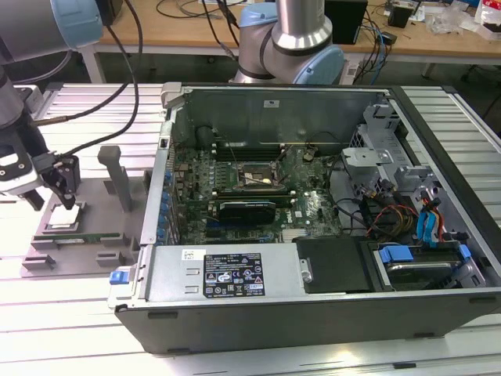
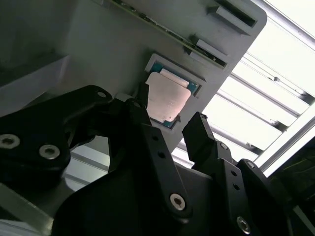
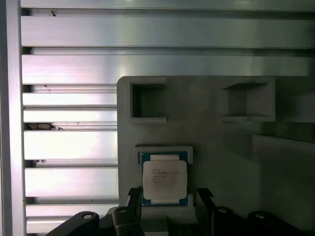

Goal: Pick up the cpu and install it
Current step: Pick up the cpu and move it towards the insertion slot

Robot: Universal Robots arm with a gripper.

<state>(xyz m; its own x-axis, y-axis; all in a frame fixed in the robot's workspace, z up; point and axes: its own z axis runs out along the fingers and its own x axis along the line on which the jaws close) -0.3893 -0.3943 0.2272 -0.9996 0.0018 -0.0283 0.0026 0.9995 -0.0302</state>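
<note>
The cpu [image 1: 64, 222], a small square chip with a silvery top plate, lies flat in a recess of the grey holder block [image 1: 86, 227] at the exterior view's left, outside the computer case. My gripper [image 1: 53, 186] hovers just above it, open. In both wrist views the cpu [image 2: 167, 101] [image 3: 164, 179] sits between the two black fingers [image 2: 199, 130] [image 3: 204, 199], with a gap still showing on one side. Nothing is held. The black socket frame [image 1: 254, 174] lies on the motherboard inside the open case.
The open computer case [image 1: 313, 196] fills the middle and the exterior view's right, with a black-finned card [image 1: 246, 209], cables and drive bays inside. Upright grey posts [image 1: 117, 176] stand on the holder block beside the gripper. Ribbed aluminium table [image 3: 69, 142] surrounds the block.
</note>
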